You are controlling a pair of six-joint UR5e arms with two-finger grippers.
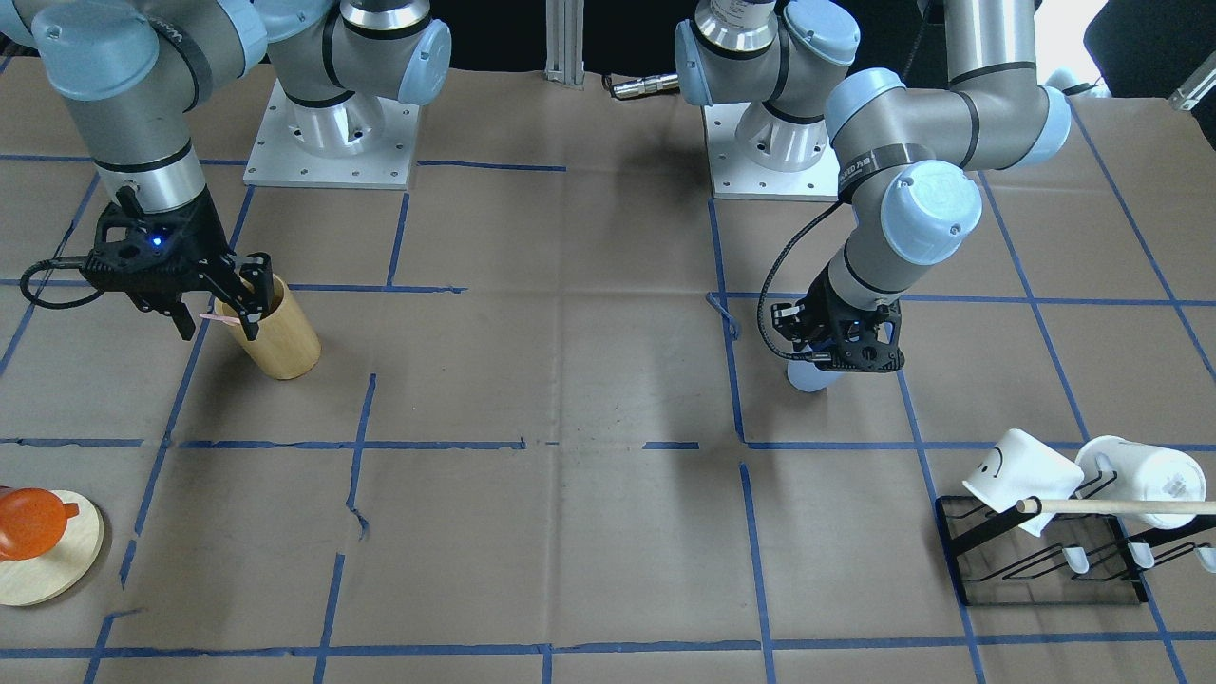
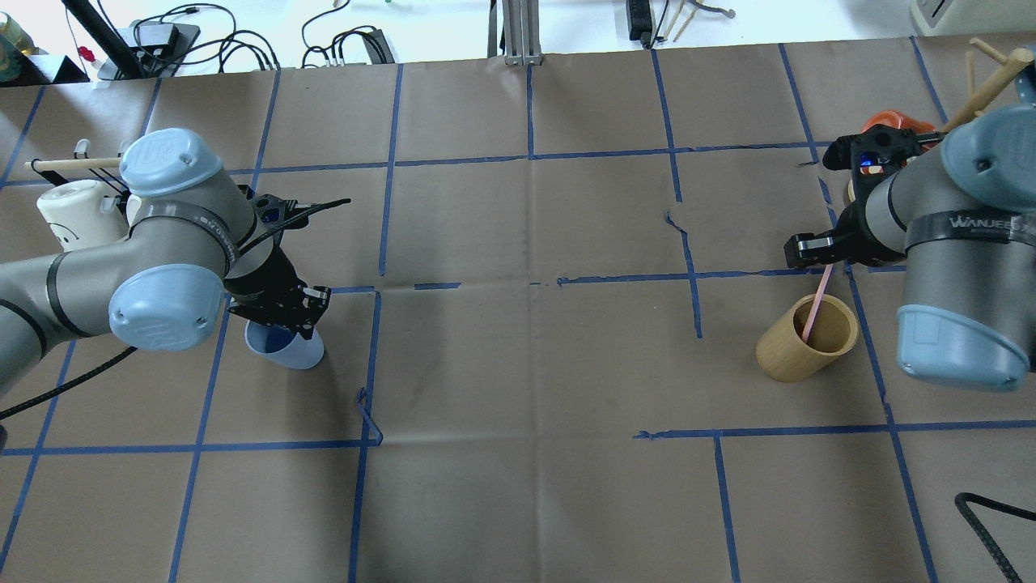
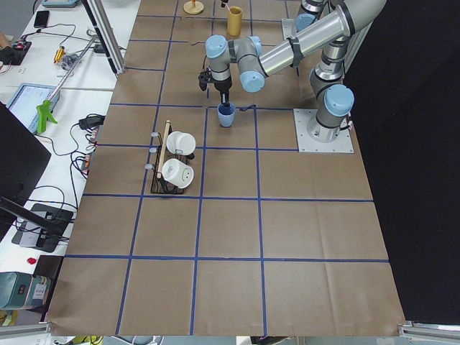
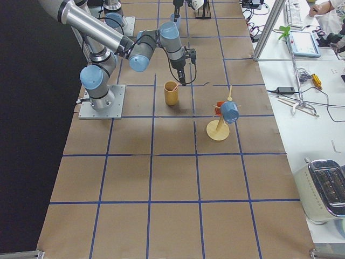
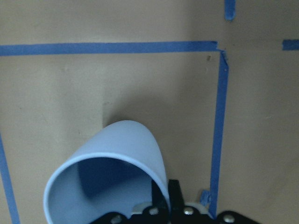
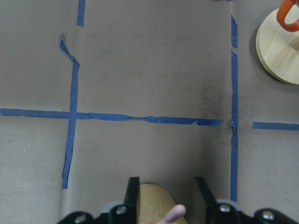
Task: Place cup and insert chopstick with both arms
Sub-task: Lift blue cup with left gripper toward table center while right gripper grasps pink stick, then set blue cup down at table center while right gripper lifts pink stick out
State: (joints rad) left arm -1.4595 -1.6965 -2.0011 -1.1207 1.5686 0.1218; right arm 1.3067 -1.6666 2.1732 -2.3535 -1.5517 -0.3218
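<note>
The pale blue cup is on the robot's left side of the table and also shows in the left wrist view. My left gripper is shut on the cup's rim, one finger inside and one outside. I cannot tell if the cup's base touches the table. The pink chopstick leans in the tan bamboo cylinder on the right side. My right gripper is open above the cylinder, and the stick's top end lies between its spread fingers without touching them.
A black rack with two white mugs and a wooden dowel stands beyond the cup, toward the table's end on the left arm's side. A round wooden stand with an orange cup is near the right arm. Blue tape lines grid the brown table.
</note>
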